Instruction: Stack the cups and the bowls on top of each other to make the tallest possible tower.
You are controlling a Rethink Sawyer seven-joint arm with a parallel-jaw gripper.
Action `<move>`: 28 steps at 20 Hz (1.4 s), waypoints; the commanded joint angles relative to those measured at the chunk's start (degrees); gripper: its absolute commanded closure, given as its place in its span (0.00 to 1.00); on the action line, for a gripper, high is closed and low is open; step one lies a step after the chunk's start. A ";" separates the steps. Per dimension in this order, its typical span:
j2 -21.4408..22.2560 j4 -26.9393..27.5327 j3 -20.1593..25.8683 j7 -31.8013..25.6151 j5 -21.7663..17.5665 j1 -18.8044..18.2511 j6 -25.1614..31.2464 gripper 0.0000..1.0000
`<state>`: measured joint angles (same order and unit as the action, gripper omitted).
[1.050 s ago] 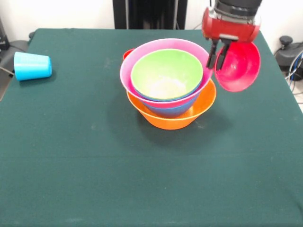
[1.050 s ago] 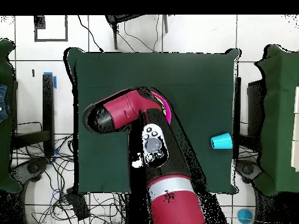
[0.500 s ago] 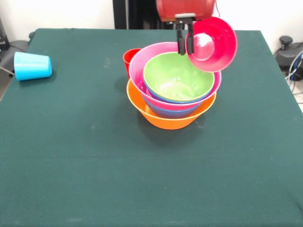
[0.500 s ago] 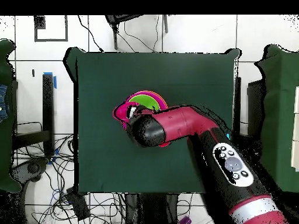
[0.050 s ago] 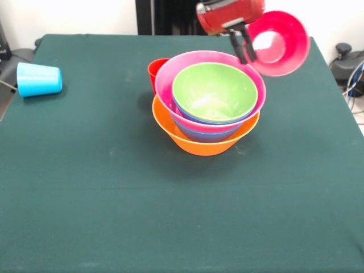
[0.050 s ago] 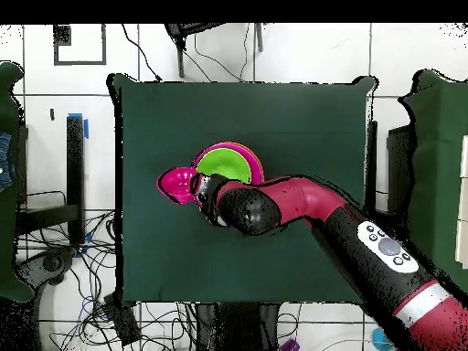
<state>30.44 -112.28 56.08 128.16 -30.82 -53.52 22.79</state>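
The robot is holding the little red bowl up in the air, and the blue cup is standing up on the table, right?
Not quite. The gripper does hold the small red bowl in the air, but the blue cup lies on its side on the table, as the front view shows.

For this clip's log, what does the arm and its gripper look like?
The arm is glossy red with rounded black joint sections, a silver-grey band near its base and a white panel bearing small dark buttons. In the front view its red wrist housing has a grey plate on its underside, from which the gripper extends as two slim, straight, dark fingers. No loose cables show on the arm.
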 commanded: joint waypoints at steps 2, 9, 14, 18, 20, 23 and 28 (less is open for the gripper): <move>-27.47 -4.51 17.89 -30.96 -3.50 -6.28 5.37 1.00; -38.22 -2.68 20.85 -38.52 -1.42 -9.02 11.04 1.00; -37.54 -2.20 20.78 -40.29 -1.71 -8.88 11.76 1.00; -37.49 -1.64 21.13 -39.89 -0.79 -8.51 11.81 1.00; -37.25 -1.36 21.30 -39.77 -0.57 -8.39 12.00 1.00; -35.77 -0.72 21.18 -39.83 -1.23 -8.11 12.53 1.00; -25.58 -0.06 19.41 -36.60 -7.86 -5.87 8.42 1.00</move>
<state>-1.95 -115.41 77.60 102.66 -31.72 -63.03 28.98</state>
